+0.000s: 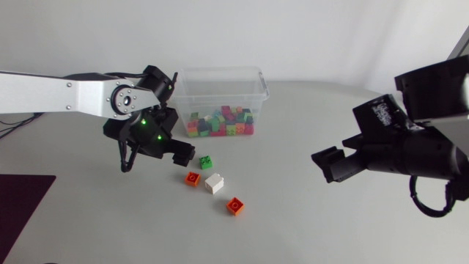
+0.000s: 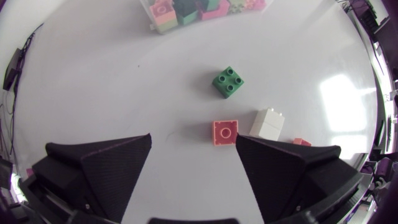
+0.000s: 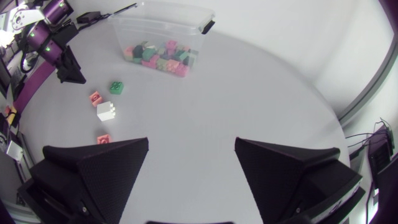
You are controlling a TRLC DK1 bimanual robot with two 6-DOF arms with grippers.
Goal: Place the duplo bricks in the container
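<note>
The head view shows four loose bricks on the counter point(image 1: 293, 235) in front of the container point(image 1: 220, 71): a green brick point(image 1: 207, 162), a red brick point(image 1: 192, 178), a white brick point(image 1: 215, 182) and an orange brick point(image 1: 235, 206). Our left end effector point(image 1: 182, 154) hangs just beside the green brick. Our right end effector point(image 1: 330, 163) is well apart from them.

In the left wrist view, the left fingers are spread wide and hold nothing. The red brick point(image 2: 224, 132) lies just ahead of them, with the white brick point(image 2: 268, 124) close beside it. We judge these bricks to be light, rigid plastic with smooth walls that could slip. We would pinch one low across two flat opposite sides, not over the studs.

In the right wrist view, the right end effector point(image 3: 191, 142) is also wide open and empty over bare counter. The container point(image 3: 155, 15) already holds many bricks.
</note>
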